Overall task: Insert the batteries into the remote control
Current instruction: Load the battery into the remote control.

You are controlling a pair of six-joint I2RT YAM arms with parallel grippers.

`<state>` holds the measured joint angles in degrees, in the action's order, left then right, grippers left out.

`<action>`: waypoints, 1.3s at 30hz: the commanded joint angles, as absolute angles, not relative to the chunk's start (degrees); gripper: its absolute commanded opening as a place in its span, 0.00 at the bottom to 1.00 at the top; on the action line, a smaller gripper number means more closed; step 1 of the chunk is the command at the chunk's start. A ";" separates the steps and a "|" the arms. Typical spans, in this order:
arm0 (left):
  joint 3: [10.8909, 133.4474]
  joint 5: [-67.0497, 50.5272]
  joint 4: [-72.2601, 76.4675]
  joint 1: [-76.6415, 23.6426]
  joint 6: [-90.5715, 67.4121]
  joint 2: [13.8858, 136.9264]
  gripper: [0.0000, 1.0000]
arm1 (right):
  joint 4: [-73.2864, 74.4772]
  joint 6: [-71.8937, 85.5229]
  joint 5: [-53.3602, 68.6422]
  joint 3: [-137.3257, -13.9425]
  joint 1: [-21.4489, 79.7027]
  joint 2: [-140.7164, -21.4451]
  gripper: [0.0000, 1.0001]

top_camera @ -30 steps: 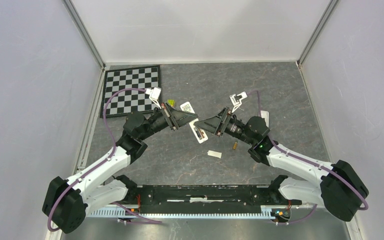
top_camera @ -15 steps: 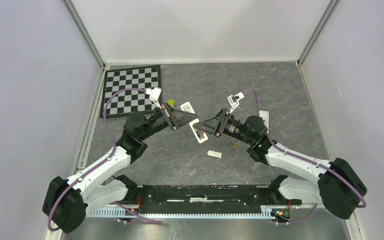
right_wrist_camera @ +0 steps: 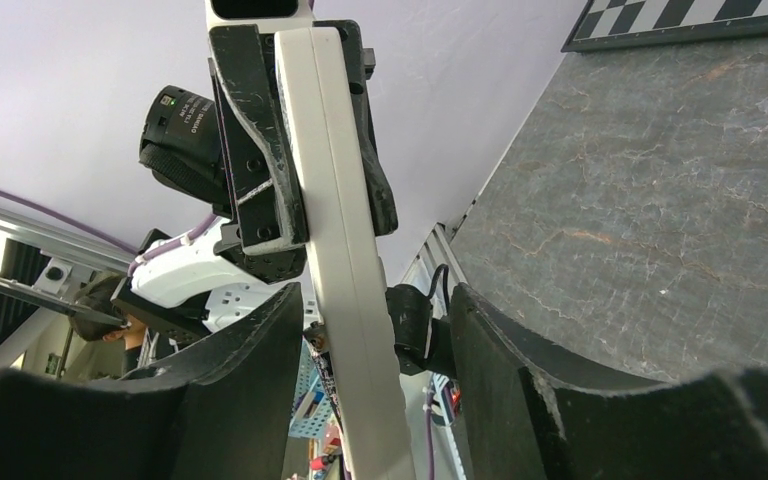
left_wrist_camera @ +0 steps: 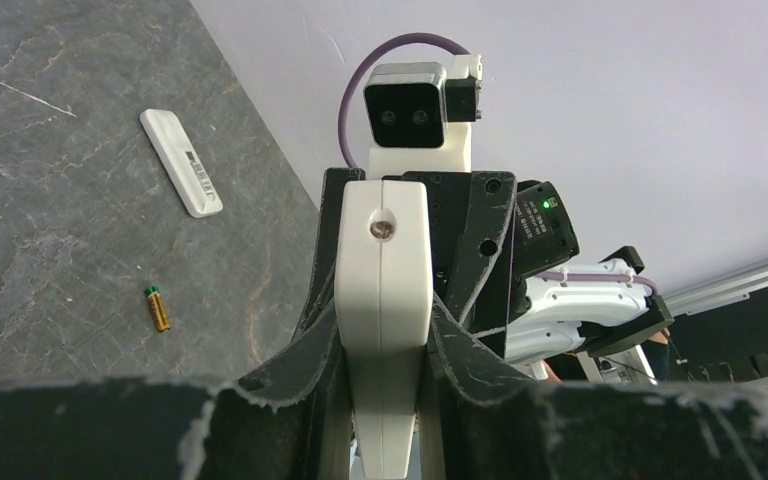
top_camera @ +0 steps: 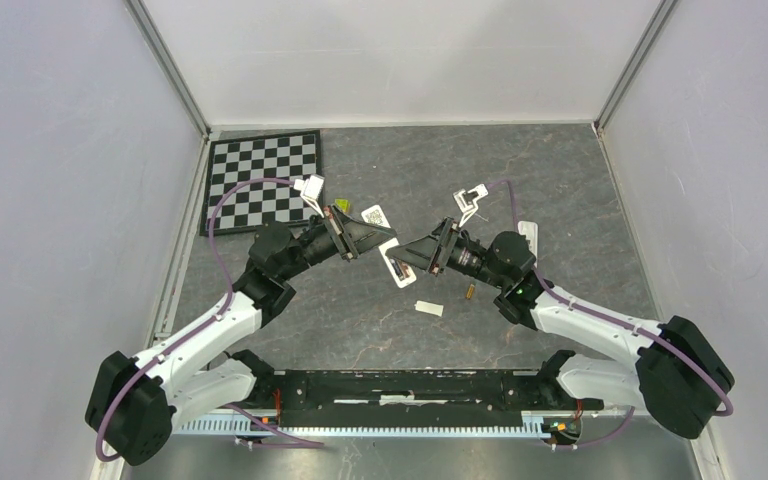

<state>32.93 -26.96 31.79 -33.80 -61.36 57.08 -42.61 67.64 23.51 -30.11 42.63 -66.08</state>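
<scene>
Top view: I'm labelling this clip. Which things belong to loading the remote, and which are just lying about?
Belongs to the job: remote, clamped in the left gripper, the right gripper open around it; battery on the table.
Lying about: checkerboard; white labelled strip; small white piece, maybe a cover, cannot tell.

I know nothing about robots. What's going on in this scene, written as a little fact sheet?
remote: held up off the table, between the two claws
left claw: clamped on the remote
right claw: open, a finger on each side of the remote
battery: one lying loose on the table
white strip: flat on the table, apart from the battery
checkerboard: far left corner
</scene>
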 commanded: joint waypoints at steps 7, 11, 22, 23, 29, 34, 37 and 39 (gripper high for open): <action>36.03 -25.75 34.73 -33.11 -64.94 55.81 0.02 | -47.88 67.67 23.73 -27.55 42.45 -65.23 0.62; 35.70 -25.70 34.93 -33.05 -65.21 55.84 0.02 | -50.03 68.09 23.22 -27.35 42.43 -65.00 0.62; 36.17 -25.53 35.18 -32.78 -66.48 55.63 0.02 | -47.86 65.21 23.24 -26.94 42.45 -64.84 0.58; 36.35 -25.57 35.19 -32.78 -66.69 55.73 0.02 | -47.31 64.63 23.26 -27.07 42.45 -64.79 0.58; 36.96 -25.75 35.08 -32.70 -67.23 55.80 0.02 | -45.86 62.89 23.36 -26.60 42.45 -65.13 0.55; 37.27 -25.93 35.30 -32.66 -67.45 56.02 0.02 | -46.12 62.90 24.37 -25.95 42.45 -65.79 0.49; 37.74 -26.27 35.36 -32.58 -67.60 56.28 0.02 | -46.92 63.03 25.03 -25.37 42.41 -66.04 0.47; 37.88 -26.45 35.34 -32.52 -67.60 56.31 0.02 | -47.30 63.18 25.40 -25.06 42.44 -66.12 0.46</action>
